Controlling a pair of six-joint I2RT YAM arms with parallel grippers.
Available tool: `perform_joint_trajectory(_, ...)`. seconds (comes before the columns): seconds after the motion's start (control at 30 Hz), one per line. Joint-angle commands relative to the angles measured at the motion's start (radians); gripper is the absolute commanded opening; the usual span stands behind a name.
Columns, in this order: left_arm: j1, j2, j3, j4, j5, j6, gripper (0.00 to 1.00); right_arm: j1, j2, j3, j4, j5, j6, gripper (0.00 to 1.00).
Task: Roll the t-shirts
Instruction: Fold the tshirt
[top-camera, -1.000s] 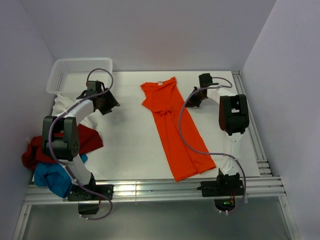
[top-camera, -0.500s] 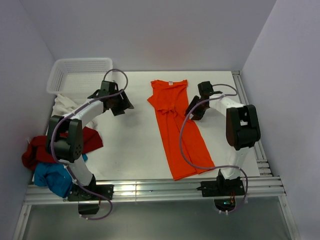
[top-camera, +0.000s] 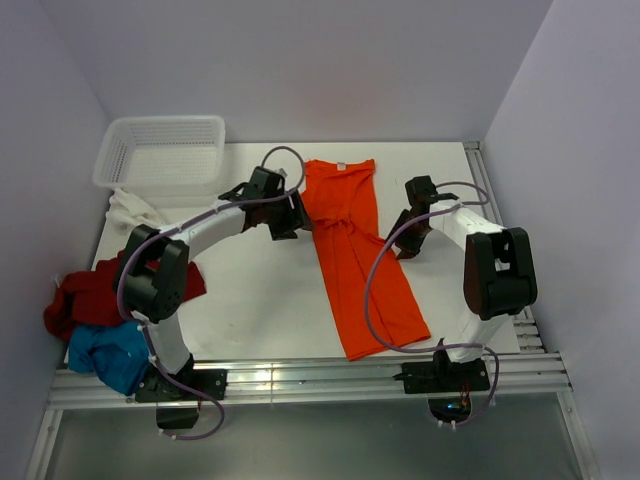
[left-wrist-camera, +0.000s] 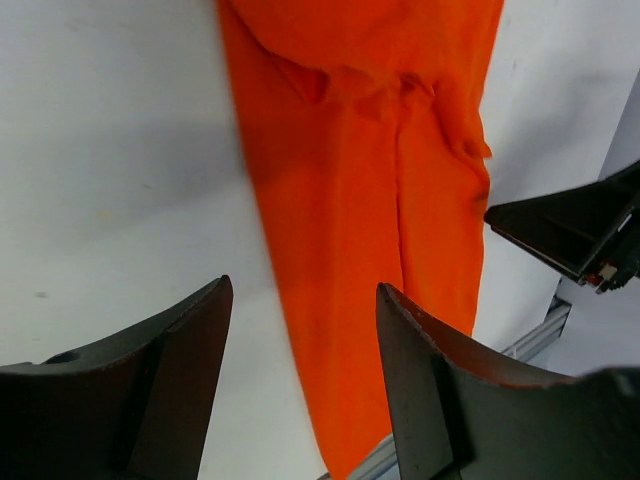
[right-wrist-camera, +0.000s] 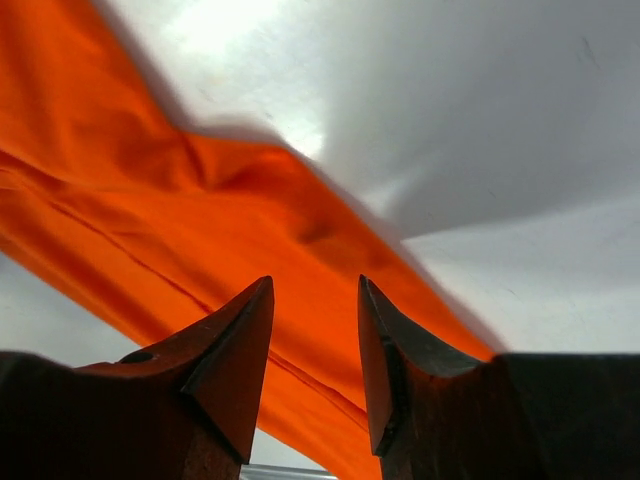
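We see the orange shirt folded into 1 long strip on the middle of the table, collar at the far end, hem toward the near edge. The left gripper hangs at the strip's left edge near the collar end, its 2 fingers spread wide and empty. Its arm bends at the elbow and stretches rightward across the table. The right gripper hangs at the strip's right edge, fingers parted by a narrow gap, holding nothing, its forearm reaching in from the right. A red shirt, a blue shirt and a white shirt lie along the left edge, and the basket stands in the far left corner.
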Motion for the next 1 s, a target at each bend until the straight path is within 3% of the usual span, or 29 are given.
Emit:
perform_joint_trajectory(0.0,-0.056,0.032,0.050,-0.029,0.043,-0.042,0.65,0.007,-0.059,-0.014,-0.104,0.076,-0.013,0.47)
perform_joint_trajectory(0.23,-0.097,0.086,0.029,-0.023,0.055,-0.083,0.65,0.049,-0.087,-0.050,-0.166,0.165,-0.023,0.45)
perform_joint_trajectory(0.6,-0.068,0.208,0.245,-0.110,0.018,-0.060,0.65,0.263,0.016,-0.048,-0.224,0.217,0.052,0.43)
perform_joint_trajectory(0.83,0.071,0.173,0.244,-0.153,0.001,0.010,0.66,0.410,0.016,-0.073,-0.231,0.148,0.109,0.43)
perform_joint_trajectory(0.97,0.147,0.207,0.328,-0.208,0.010,0.064,0.66,0.493,0.030,-0.042,-0.238,0.092,0.132,0.43)
